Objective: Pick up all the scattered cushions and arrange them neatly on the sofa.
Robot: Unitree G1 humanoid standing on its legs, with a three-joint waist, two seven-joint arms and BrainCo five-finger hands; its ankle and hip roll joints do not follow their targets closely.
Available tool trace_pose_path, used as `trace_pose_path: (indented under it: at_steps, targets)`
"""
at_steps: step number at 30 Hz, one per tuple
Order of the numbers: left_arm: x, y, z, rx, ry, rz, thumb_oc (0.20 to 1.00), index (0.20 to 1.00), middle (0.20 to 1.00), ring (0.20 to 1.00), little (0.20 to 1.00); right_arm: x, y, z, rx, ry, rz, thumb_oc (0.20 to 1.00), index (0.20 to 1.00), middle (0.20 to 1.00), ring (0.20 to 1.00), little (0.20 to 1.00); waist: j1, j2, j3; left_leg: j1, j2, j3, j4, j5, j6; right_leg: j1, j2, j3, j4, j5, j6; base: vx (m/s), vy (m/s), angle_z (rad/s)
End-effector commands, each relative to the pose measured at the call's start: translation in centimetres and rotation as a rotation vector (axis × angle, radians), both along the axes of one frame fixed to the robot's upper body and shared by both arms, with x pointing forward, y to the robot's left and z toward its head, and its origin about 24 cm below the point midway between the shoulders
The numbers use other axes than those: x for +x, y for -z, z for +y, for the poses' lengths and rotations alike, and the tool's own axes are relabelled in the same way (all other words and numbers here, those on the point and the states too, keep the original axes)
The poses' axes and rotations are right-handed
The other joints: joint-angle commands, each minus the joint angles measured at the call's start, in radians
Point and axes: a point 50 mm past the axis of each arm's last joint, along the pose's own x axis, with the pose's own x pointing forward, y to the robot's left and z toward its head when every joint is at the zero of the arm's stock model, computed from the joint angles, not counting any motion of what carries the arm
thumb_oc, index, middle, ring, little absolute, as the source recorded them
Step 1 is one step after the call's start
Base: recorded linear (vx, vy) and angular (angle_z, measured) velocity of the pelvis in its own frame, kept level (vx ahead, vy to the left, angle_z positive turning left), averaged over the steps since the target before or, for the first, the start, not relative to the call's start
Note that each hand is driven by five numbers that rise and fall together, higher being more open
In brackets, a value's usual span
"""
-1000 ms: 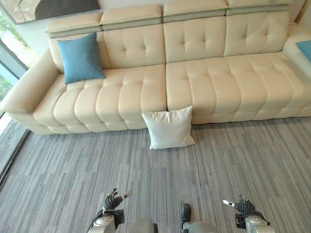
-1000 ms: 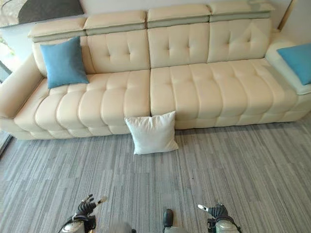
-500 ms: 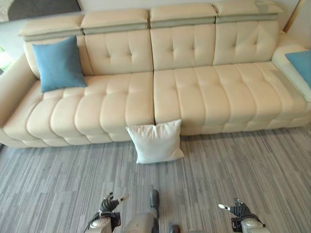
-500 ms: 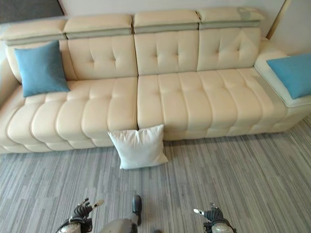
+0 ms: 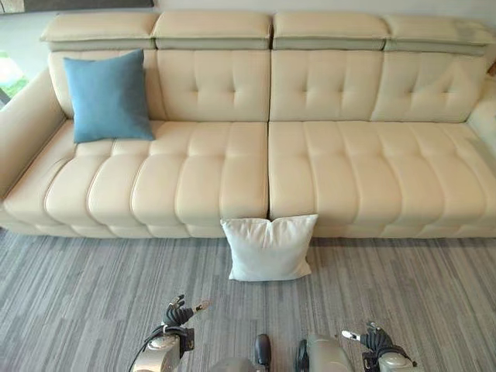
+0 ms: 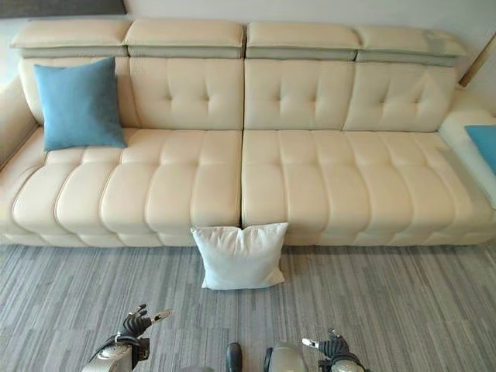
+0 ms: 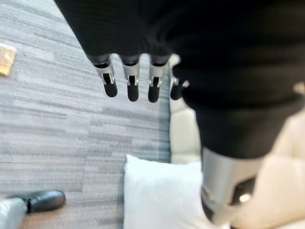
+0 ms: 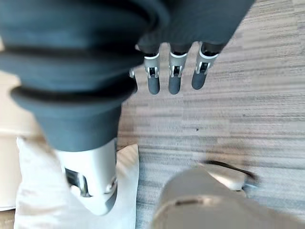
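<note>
Cushions sit in three spots around a long cream sofa (image 5: 271, 167) that spans the head views: a white cushion (image 5: 268, 248) stands on the grey striped carpet (image 5: 93, 294), leaning against the sofa's front edge just below the seam between its two middle seats; a blue cushion (image 5: 107, 95) is propped upright against the backrest at the sofa's left end, beside the armrest; and the edge of a second blue cushion (image 6: 484, 143) shows on the sofa's right-hand section at the rim of the right eye view. The left robot hand (image 5: 180, 314) hangs low over the carpet at the bottom of the head view, near the white cushion but apart from it, holding nothing; in its wrist view the fingers (image 7: 132, 86) hang loosely extended in a row, with the white cushion and the sofa base visible past them. The right robot hand (image 5: 370, 341) is likewise empty, low at the bottom right over the carpet, its fingers (image 8: 174, 76) relaxed and uncurled in its own wrist view, a corner of the white cushion lying beyond them. A small tan scrap (image 7: 6, 58) lies on the carpet in the left wrist view.
</note>
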Motion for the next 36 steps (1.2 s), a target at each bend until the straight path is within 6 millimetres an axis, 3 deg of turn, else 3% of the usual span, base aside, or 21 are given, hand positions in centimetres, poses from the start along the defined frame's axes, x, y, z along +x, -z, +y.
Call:
trace_pose_path:
  at_steps: [1, 4, 7, 11, 14, 15, 16, 17, 22, 28, 36]
  targets:
    - [1.8, -1.8, 1.3, 0.047, -0.007, -0.109, 1.000, 1.000, 1.000, 1.000, 1.000, 0.8, -0.6, -1.3, -0.041, 0.024, -0.021, 1.000, 1.000, 1.000, 1.000, 1.000, -0.012, -0.034, 0.022, 0.090, 0.066, 0.032, -0.008, -0.068, -0.063, 0.117, 0.048, 0.022, -0.382, 0.258, 0.068, 0.22, -0.058, -0.24]
    - [1.7, -1.7, 1.4, 0.052, -0.002, -0.107, 1.000, 1.000, 1.000, 1.000, 1.000, 0.7, -0.7, -1.7, -0.049, 0.025, -0.024, 1.000, 1.000, 1.000, 1.000, 1.000, -0.021, -0.039, 0.007, 0.138, 0.064, 0.028, -0.008, -0.094, -0.075, 0.132, 0.053, 0.007, -0.434, 0.282, 0.076, 0.44, -0.128, 0.04]
    - [1.1, -1.1, 0.8, 0.032, -0.002, -0.079, 1.000, 1.000, 1.000, 1.000, 1.000, 0.3, -0.6, -2.1, -0.052, 0.027, -0.016, 1.000, 1.000, 1.000, 1.000, 1.000, -0.029, -0.028, -0.022, 0.164, 0.084, 0.013, 0.035, -0.102, -0.087, 0.167, 0.059, 0.005, -0.408, 0.268, 0.042, 0.45, -0.176, 0.16]
    - [1.0, -0.8, -0.1, -0.009, 0.007, -0.078, 1.000, 1.000, 1.000, 1.000, 1.000, 0.8, -1.2, -2.8, -0.064, 0.038, -0.046, 1.000, 1.000, 1.000, 1.000, 1.000, -0.039, -0.015, -0.013, 0.058, 0.109, -0.001, 0.332, -0.035, -0.146, 0.216, 0.070, 0.011, -0.376, 0.202, -0.014, 0.32, -0.212, 0.33]
    - [1.4, -0.9, -0.6, -0.016, 0.010, -0.091, 1.000, 1.000, 1.000, 1.000, 1.000, 1.4, -1.7, -3.4, -0.082, 0.043, -0.070, 1.000, 1.000, 1.000, 1.000, 1.000, -0.022, -0.021, 0.020, -0.054, 0.095, -0.038, 0.509, 0.017, -0.164, 0.241, 0.065, 0.014, -0.375, 0.178, -0.044, 0.19, -0.171, 0.08]
    - [1.5, -0.9, -0.8, -0.022, 0.019, -0.087, 1.000, 1.000, 1.000, 1.000, 1.000, 1.5, -1.8, -3.6, -0.086, 0.065, -0.077, 1.000, 1.000, 1.000, 1.000, 1.000, -0.022, -0.042, 0.027, -0.116, 0.116, -0.013, 0.361, -0.038, -0.128, 0.272, 0.038, 0.004, -0.416, 0.173, -0.036, 0.24, -0.134, -0.01]
    - [1.5, -0.9, -0.9, -0.018, 0.031, -0.090, 1.000, 1.000, 1.000, 1.000, 1.000, 1.5, -1.8, -3.7, -0.089, 0.069, -0.080, 1.000, 1.000, 1.000, 1.000, 1.000, -0.021, -0.042, 0.029, -0.111, 0.127, -0.012, 0.247, -0.048, -0.122, 0.278, 0.034, -0.003, -0.423, 0.172, -0.031, 0.25, -0.042, 0.28]
    - [1.5, -0.9, -1.0, -0.012, 0.038, -0.084, 1.000, 1.000, 1.000, 1.000, 1.000, 1.5, -1.9, -3.7, -0.099, 0.056, -0.083, 1.000, 1.000, 1.000, 1.000, 1.000, -0.023, -0.031, 0.029, -0.117, 0.151, -0.036, 0.084, 0.033, -0.135, 0.278, 0.036, -0.014, -0.423, 0.166, -0.030, 0.21, 0.107, 0.19]
    - [0.6, -0.2, -1.0, -0.004, 0.043, -0.043, 1.000, 1.000, 1.000, 1.000, 1.000, 1.0, -1.5, -3.3, -0.094, 0.032, -0.049, 1.000, 1.000, 1.000, 1.000, 1.000, -0.031, -0.012, 0.006, -0.041, 0.144, -0.015, -0.008, 0.033, -0.132, 0.301, 0.041, 0.001, -0.430, 0.157, -0.028, 0.14, 0.168, -0.25]
    - [-0.7, 1.1, -0.6, 0.016, 0.029, 0.050, 1.000, 1.000, 1.000, 1.000, 1.000, 1.2, -0.9, -2.2, -0.082, -0.005, -0.022, 1.000, 1.000, 1.000, 1.000, 1.000, -0.025, -0.023, 0.014, -0.026, 0.137, 0.009, -0.008, 0.001, -0.124, 0.307, 0.032, 0.012, -0.459, 0.177, -0.011, 0.02, 0.106, 0.00]
    - [-2.0, 3.1, 0.9, 0.007, -0.145, 0.224, 1.000, 1.000, 1.000, 1.000, 1.000, 2.8, -0.5, -2.5, -0.138, 0.033, 0.050, 1.000, 1.000, 1.000, 1.000, 1.000, -0.012, -0.023, 0.102, -0.157, 0.133, 0.014, -0.008, 0.029, -0.109, 0.139, 0.018, 0.023, -0.428, 0.215, 0.002, -0.10, 0.055, 0.00]
